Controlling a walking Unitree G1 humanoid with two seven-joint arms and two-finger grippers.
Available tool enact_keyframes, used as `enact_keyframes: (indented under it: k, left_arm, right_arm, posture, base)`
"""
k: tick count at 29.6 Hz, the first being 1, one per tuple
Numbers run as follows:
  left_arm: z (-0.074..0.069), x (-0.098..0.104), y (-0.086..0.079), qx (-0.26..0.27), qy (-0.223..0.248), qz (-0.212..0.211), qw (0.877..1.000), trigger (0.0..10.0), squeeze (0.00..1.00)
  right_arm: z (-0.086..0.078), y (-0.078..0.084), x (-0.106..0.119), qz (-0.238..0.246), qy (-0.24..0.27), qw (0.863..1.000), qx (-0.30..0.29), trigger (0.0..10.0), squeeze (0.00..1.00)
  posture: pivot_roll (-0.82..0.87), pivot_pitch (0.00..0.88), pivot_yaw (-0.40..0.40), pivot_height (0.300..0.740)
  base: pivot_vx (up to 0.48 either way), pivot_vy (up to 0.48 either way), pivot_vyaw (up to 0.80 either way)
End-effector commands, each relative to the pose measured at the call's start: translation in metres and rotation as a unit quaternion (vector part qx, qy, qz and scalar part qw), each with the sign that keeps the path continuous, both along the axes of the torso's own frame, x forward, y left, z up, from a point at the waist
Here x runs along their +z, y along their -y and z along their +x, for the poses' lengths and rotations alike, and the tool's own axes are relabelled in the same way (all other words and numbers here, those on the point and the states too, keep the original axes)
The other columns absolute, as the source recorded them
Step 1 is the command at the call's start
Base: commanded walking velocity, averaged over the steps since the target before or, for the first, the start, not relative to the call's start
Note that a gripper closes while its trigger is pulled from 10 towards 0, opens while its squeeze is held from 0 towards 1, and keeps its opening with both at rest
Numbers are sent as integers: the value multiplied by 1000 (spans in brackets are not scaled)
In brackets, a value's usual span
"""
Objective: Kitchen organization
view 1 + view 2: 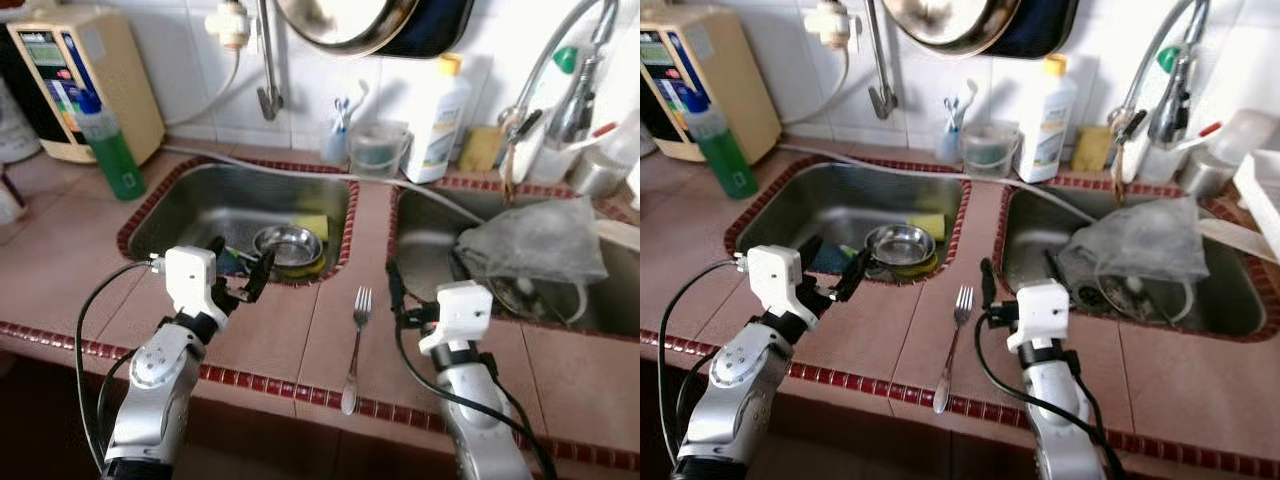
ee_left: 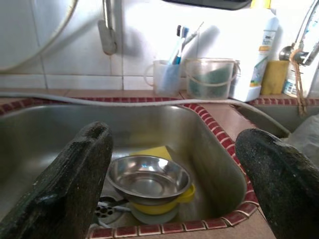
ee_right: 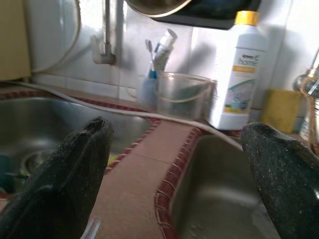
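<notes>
left gripper (image 1: 240, 272) jaws wide at left sink (image 1: 190, 205) rim above steel bowl (image 1: 287, 245); right gripper (image 1: 985, 290) jaws wide beside fork (image 1: 356, 345).

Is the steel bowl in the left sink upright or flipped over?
Upright: the steel bowl shows its open, shiny inside facing up, sitting on a yellow dish.
</notes>
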State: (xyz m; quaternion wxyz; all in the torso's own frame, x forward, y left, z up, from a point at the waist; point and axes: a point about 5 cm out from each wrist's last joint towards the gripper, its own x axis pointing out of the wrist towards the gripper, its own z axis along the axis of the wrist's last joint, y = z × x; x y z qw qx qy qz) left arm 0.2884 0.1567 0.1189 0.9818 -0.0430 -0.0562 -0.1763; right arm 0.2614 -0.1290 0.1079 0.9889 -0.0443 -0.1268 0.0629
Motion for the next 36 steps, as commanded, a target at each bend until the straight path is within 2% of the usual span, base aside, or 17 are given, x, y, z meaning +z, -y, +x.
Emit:
enact_keyframes:
  k: [1,10,14,27,36]
  left_arm:
    - [1,3,-3,6,2,1,1000,10000,0]
    - [-1,3,-4,-6,5,15,1000,10000,0]
    - [-2,3,-6,-7,-2,2,1000,10000,0]
    - [-2,3,-4,-10,-2,1,1000,10000,0]
    - [-1,5,-3,-12,2,5,1000,10000,0]
  right_arm:
    - [0,1,5,-2,8,1000,1,10000,0]
    - [0,0,5,-3,6,1000,6,10000,0]
    - [-1,0,4,-3,5,1000,7,10000,0]
    - [0,-2,4,0,3,1000,7,10000,0]
    - [0,-1,4,-2,2,1000,4,10000,0]
  posture:
    - [-122,0,48,740]
    - [-119,0,48,740]
    - [-116,0,47,740]
    - [-118,0,50,740]
    - [-120,3,51,740]
  base:
    - [0,0,0]
    - [0,0,0]
    - [0,0,0]
    - [0,457,0]
    - [0,28,0]
